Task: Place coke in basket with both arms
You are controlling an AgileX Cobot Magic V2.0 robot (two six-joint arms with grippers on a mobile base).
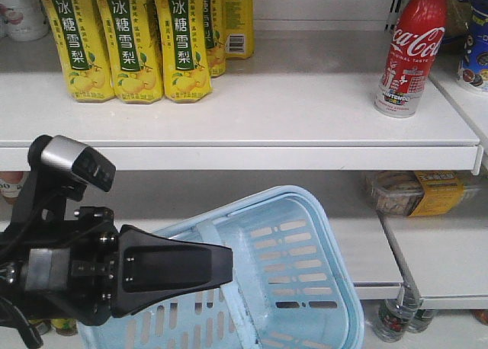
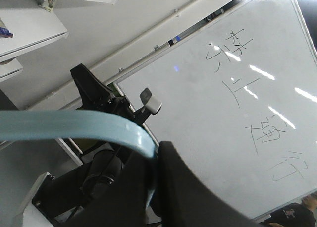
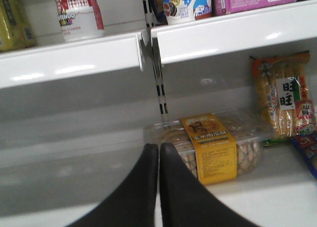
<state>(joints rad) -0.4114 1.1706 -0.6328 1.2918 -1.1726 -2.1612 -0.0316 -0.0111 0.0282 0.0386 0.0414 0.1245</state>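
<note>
Barely begun, I judge: the coke (image 1: 404,52) stands on the shelf (image 1: 267,97) at upper right, the left gripper (image 1: 226,262) has its jaws clamped on the handle (image 2: 74,125) of the empty basket (image 1: 293,246) at lower centre, and the right gripper (image 3: 159,155) has its jaws together, holding nothing.

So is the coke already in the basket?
No, the coke stands upright on the shelf, above the basket.
</note>
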